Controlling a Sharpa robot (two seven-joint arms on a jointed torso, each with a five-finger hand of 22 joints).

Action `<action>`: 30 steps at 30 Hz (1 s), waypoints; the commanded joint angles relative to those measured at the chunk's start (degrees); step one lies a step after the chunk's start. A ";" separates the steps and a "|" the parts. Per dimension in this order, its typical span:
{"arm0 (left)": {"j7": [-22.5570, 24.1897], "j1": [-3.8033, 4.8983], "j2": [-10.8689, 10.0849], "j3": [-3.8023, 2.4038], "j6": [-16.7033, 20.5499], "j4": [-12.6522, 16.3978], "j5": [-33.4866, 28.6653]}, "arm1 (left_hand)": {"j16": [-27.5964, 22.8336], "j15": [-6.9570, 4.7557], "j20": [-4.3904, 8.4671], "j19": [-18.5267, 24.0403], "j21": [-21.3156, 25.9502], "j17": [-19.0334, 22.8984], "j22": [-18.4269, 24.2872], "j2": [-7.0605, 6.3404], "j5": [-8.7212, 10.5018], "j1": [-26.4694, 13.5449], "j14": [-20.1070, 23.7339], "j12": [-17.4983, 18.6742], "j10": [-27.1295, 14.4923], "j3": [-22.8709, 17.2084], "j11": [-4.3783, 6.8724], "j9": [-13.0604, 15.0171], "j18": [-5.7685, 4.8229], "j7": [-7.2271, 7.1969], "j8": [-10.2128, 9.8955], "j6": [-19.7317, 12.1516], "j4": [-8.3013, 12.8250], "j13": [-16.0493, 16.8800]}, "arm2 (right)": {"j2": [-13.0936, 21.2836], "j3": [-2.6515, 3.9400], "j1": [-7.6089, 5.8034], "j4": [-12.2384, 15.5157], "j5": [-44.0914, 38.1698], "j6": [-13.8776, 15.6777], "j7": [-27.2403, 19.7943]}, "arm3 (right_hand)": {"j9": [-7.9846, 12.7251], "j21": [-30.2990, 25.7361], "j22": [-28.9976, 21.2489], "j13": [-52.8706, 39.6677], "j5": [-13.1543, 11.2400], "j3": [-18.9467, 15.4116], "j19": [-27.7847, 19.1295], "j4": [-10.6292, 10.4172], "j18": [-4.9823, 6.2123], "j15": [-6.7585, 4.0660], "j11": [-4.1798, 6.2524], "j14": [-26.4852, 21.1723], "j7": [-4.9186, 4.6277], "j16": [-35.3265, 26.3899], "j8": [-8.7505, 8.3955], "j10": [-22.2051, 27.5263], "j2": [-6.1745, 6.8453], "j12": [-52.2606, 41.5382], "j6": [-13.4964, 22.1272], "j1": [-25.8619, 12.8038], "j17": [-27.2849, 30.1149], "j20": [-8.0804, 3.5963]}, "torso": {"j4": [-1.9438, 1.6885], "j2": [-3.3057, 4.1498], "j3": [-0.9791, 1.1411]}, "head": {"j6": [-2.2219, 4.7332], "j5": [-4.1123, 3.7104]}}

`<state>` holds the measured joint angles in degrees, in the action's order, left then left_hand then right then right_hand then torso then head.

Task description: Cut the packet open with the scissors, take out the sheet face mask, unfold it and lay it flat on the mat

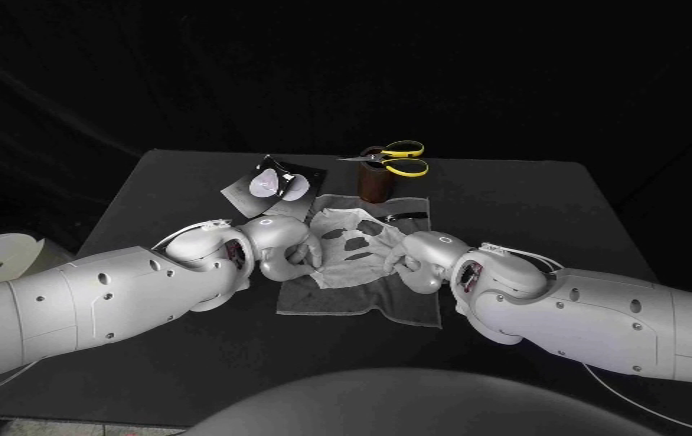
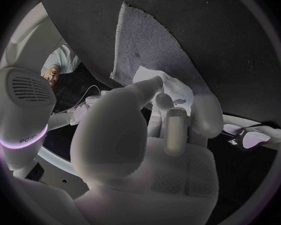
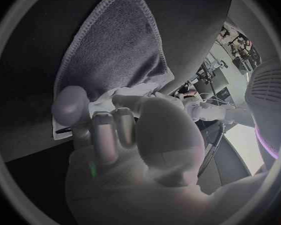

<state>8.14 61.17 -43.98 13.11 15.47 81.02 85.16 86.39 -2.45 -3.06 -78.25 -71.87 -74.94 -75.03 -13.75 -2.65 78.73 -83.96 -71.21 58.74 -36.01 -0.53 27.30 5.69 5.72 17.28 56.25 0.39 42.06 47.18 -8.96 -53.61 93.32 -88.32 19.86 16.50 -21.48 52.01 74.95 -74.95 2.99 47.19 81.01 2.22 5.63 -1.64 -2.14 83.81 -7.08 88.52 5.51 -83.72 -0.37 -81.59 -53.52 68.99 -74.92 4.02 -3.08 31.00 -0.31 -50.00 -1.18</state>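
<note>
The mask (image 1: 351, 239) lies spread on the mat (image 1: 340, 302) between the hands; the left hand (image 1: 283, 246) and right hand (image 1: 420, 262) each pinch its edge.

The room is dark and the black tabletop (image 1: 159, 356) stays dim, soft light from above makes the left arm (image 1: 101, 296) and the right arm (image 1: 606, 316) the brightest things, with a faint shine on top, and both wrist views bend the mat (image 2: 147, 40) edge inside a dark ring.
</note>
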 commanded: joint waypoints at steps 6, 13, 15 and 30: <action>0.32 -0.45 1.01 -0.06 -1.67 -0.85 2.89 | 0.63 -0.42 0.07 -0.83 -0.94 -7.09 -2.04 -0.44 -0.10 0.72 -2.46 -1.81 1.73 0.88 0.19 -0.17 -1.10 -0.52 0.05 0.52 0.21 3.13 | -0.02 -0.48 0.53 -0.82 0.09 -3.40 2.91 | 0.12 -0.03 6.91 -8.68 -0.22 0.15 -0.11 0.02 0.42 -0.19 -0.16 5.69 -0.34 0.21 -0.20 -2.68 0.26 0.20 0.08 -0.62 -13.29 -0.14 | -0.06 0.03 -0.07 | 0.00 -0.27; 0.41 -0.52 1.30 -0.07 -2.14 -1.19 2.91 | 0.71 -0.49 0.14 -0.92 -1.15 -7.25 -2.20 -0.16 -0.11 1.29 -2.53 -2.04 1.67 0.86 0.26 -0.32 -1.14 -0.57 -0.03 0.58 0.46 3.40 | -0.05 -0.48 0.53 -0.82 0.13 -3.54 2.95 | 0.12 -0.03 6.91 -8.68 -0.22 0.15 -0.11 0.02 0.42 -0.19 -0.16 5.69 -0.34 0.21 -0.20 -2.68 0.26 0.20 0.08 -0.62 -13.29 -0.14 | -0.06 -0.04 -0.02 | 0.00 -0.30; 0.25 -0.52 1.31 -0.07 -2.31 -1.28 2.96 | 0.70 -0.50 0.15 -0.91 -1.13 -7.23 -2.18 -0.14 -0.11 1.33 -2.52 -2.03 1.62 0.85 0.27 -0.33 -1.13 -0.57 -0.03 0.59 0.48 3.36 | -0.06 -0.48 0.53 -0.83 0.14 -3.56 2.97 | 0.12 -0.03 6.91 -8.68 -0.22 0.15 -0.11 0.02 0.42 -0.19 -0.16 5.69 -0.34 0.21 -0.20 -2.68 0.26 0.20 0.08 -0.62 -13.29 -0.14 | -0.06 -0.05 -0.03 | 0.00 -0.28; -1.14 -0.53 1.79 -0.11 -2.48 -1.36 2.56 | 1.05 -0.01 -0.04 -1.47 -2.25 -8.06 -3.02 0.32 -0.11 0.56 -2.89 -2.84 2.45 1.40 -0.42 -1.93 -1.40 0.44 -2.86 -2.93 -0.48 5.02 | -0.11 -0.48 0.52 -0.81 0.25 -3.75 3.01 | 0.13 0.04 6.92 -8.67 -0.22 0.15 -0.11 0.02 0.40 -0.15 -0.20 5.69 -0.37 0.20 -0.20 -2.67 0.28 0.22 0.06 -0.80 -13.29 -0.11 | -0.05 0.02 -0.05 | 0.00 -0.27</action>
<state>7.49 60.71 -42.39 13.00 13.91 79.53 87.65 87.19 -2.44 -3.08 -79.46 -73.89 -74.94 -75.00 -13.58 -2.66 79.92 -83.94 -73.90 60.97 -34.60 -1.14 25.49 4.79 6.07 14.52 53.55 0.06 47.14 47.07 -8.93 -53.66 93.27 -88.28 19.74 16.67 -21.48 52.01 74.94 -74.95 2.99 47.18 81.01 2.21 5.63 -1.64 -2.22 83.81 -7.09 88.52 5.50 -83.80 -0.14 -81.51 -53.50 68.77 -74.90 4.02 -3.12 31.00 -0.34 -50.00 -1.37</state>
